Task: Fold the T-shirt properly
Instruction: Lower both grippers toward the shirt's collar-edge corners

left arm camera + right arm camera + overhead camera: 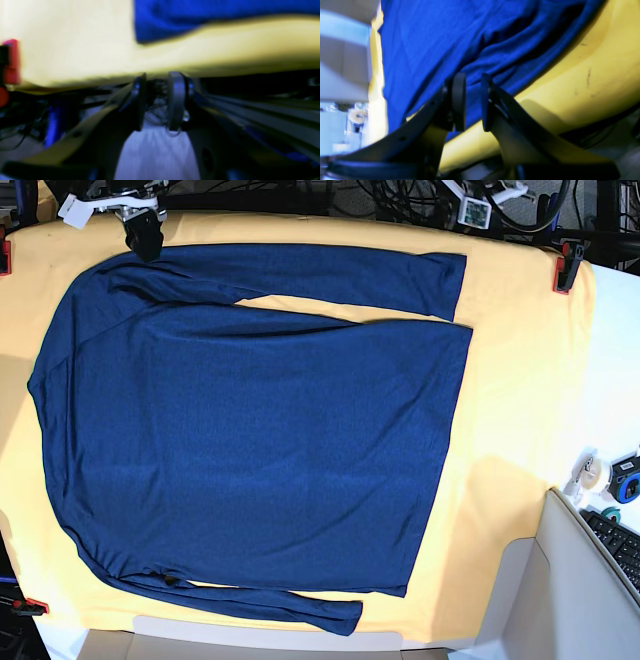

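Observation:
The T-shirt is a dark navy long-sleeved shirt lying spread flat on the yellow table cloth, one sleeve along the far edge and the other along the near edge. My right gripper hovers at the shirt's far-left shoulder. Its pads stand a narrow gap apart, with blue fabric showing behind them and nothing pinched. My left gripper sits off the cloth's edge, open and empty, with a blurred corner of the shirt beyond it.
Red clamps pin the cloth at its corners. Cables and arm bases crowd the far edge. A keyboard and tape rolls lie at the right, and a grey box stands at the near right.

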You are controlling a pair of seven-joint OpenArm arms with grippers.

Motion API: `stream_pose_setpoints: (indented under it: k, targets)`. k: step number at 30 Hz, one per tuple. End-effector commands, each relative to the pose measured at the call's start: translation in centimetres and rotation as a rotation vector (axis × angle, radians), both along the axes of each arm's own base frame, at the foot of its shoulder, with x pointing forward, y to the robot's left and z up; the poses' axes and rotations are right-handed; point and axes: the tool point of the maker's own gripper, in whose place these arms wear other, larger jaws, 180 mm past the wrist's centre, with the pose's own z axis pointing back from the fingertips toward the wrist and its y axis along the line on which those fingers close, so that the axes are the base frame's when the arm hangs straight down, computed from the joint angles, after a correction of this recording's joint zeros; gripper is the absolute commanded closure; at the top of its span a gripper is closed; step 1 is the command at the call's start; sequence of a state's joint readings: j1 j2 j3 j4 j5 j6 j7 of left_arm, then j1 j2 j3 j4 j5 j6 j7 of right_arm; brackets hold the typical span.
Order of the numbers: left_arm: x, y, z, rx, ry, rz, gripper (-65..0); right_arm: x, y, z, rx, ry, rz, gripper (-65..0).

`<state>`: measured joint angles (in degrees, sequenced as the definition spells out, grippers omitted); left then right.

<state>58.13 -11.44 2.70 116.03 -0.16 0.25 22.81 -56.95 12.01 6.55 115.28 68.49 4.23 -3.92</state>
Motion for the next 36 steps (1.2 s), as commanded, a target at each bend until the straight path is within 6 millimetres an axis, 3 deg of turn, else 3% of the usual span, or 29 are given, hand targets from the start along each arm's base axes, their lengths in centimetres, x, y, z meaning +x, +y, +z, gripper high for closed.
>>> stream_pose_setpoints:
  k: [1,5,9,13,19,28,36]
  targets:
    - [0.4,0.1,0.3,0.004,-0.009,-0.001,-18.8,0.3,-0.9,0.8,0.0,-0.023,-0.023,-12.5]
    - [1.6,0.3,0.0,0.015,0.0,0.01,-20.3,0.3,-3.1,1.0,-0.001,0.001,-0.05,-16.6]
    - [2.5,0.6,-0.1,0.023,0.003,0.018,-20.3,-0.8,-6.7,0.7,-0.053,0.043,-0.12,-16.6]
    - [2.9,1.4,0.1,0.038,-0.008,0.035,-20.4,-1.9,-8.3,-2.0,-0.01,0.135,-0.141,-16.7]
    - [4.3,1.3,1.4,0.039,-0.058,0.03,-20.4,-2.8,-7.9,-5.6,0.097,0.221,-0.166,-16.8]
    - [5.7,2.4,2.1,0.074,-0.095,-0.011,-20.5,-2.3,-6.2,-6.7,0.173,0.203,-0.218,-16.8]
    - [6.8,3.2,2.6,0.105,-0.113,-0.038,-20.5,-0.2,-3.9,-7.2,0.177,0.19,-0.152,-16.5]
